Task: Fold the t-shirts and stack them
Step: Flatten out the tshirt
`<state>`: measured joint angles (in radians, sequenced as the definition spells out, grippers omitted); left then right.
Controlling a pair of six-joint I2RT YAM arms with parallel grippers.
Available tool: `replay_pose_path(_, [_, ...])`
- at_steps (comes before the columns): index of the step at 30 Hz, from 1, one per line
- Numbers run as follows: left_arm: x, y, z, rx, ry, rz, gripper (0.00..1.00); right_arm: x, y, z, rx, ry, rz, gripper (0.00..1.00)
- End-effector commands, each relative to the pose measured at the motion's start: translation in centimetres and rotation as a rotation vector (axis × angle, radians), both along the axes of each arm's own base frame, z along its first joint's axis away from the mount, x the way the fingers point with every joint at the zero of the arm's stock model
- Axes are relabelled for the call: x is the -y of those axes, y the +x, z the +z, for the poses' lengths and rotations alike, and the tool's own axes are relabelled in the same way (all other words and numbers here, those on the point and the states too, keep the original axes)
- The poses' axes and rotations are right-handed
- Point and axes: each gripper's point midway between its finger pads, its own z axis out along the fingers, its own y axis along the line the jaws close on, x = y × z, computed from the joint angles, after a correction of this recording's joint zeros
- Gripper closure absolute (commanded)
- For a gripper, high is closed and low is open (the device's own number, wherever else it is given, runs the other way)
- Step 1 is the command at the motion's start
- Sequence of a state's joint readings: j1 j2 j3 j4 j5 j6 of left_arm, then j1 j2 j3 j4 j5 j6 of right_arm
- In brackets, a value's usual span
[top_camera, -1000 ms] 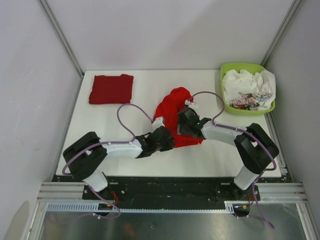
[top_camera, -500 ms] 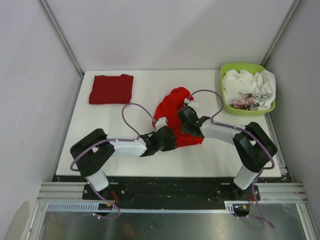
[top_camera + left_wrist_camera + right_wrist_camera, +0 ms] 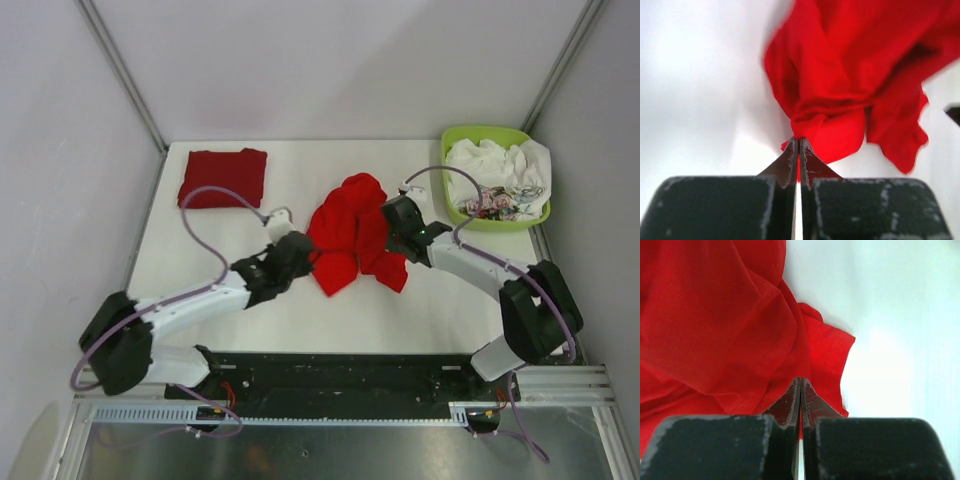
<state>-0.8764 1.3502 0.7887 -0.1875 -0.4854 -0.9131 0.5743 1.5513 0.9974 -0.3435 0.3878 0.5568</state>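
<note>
- Bright red t-shirt (image 3: 350,232) lies crumpled in the middle of the tabletop (image 3: 300,175), bunched between both arms.
- Left claw (image 3: 799,150) is pressed together, pinching the shirt's left edge.
- Right claw (image 3: 800,390) is shut but empty, just above the shirt's right side.
- Darker red t-shirt (image 3: 222,177) sits folded at the far left corner.

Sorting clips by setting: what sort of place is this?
Probably a robotics lab cell: white table boxed in by plain panels, two arms bolted at its edge, one gripping a red t-shirt.
</note>
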Motion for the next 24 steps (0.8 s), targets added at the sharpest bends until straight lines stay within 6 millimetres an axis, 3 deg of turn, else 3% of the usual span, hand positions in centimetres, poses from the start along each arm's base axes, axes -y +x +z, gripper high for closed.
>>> replay_pose_path(1, [-8.6,1.5,2.6,0.073,0.177,0.176,1.00,1.2,-0.3,3.1,0.051,-0.010,-0.036,1.00])
replay_pose_path(5, [-12.2,3.0,2.7,0.053,0.221,0.229,1.00,0.2,-1.4,2.1,0.019,0.048,0.027,0.98])
replay_pose_path(10, [-14.5,6.0,1.6,-0.037,0.204,0.282,1.00,-2.6,-2.7,-0.7,-0.037,0.055,0.118,0.78])
replay_pose_path(14, [-14.1,8.0,2.4,-0.046,0.163,0.278,1.00,-3.7,-3.0,-2.8,-0.080,0.061,0.168,0.64])
replay_pose_path(17, [-13.6,8.4,2.5,-0.049,0.153,0.264,1.00,-4.2,-3.3,-3.5,-0.093,0.059,0.178,0.60])
replay_pose_path(24, [-13.9,7.9,1.9,-0.061,0.156,0.267,1.00,-4.8,-4.6,-2.2,-0.063,0.031,0.172,0.59])
